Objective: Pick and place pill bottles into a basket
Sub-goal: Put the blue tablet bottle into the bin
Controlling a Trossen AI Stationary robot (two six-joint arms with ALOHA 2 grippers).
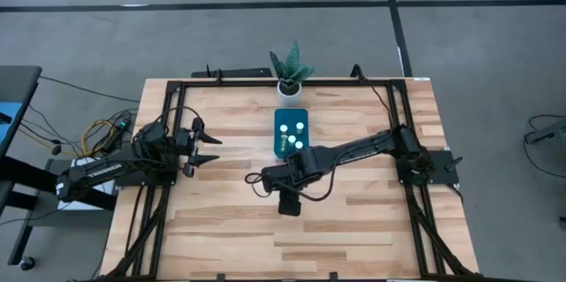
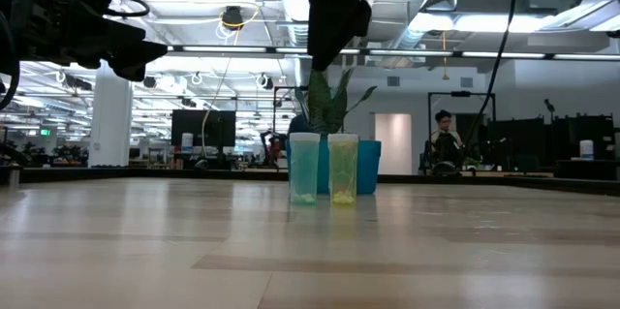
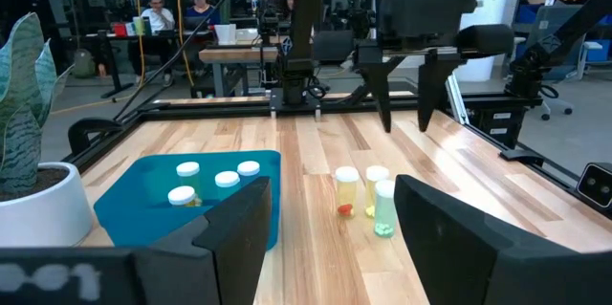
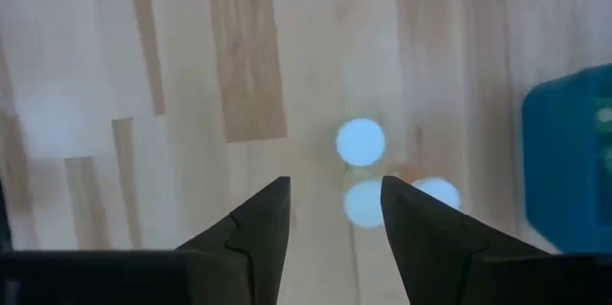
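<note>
Item: right gripper [image 3: 404, 119]. Fingers part open, nothing between them; we hang above the table, fingers pointing down.

Item: three pill bottles [image 3: 366, 198] on the bare wood, standing upright in a tight cluster, caps white. From our wrist they lie just ahead of the fingertips, one [image 4: 360, 141] a little beyond the gap, one [image 4: 364, 204] almost in line with it, the third off toward the basket side.

Item: basket [image 3: 143, 190], blue, just beside the cluster; four bottles [image 3: 218, 178] already inside.

Step in hand, as we judge it: lining up over the next bottle, grasp not yet made.

Next move calls for: a small shift forward to centre one cap in the gap, then a straight descent.

Room: open wood on the side away from the basket. The bottles crowd each other, so a finger could knock a neighbour over; the outermost one looks easiest.

Item: left gripper [image 1: 205, 148]. Fingers apart, empty, waiting well off at the table's side.
</note>
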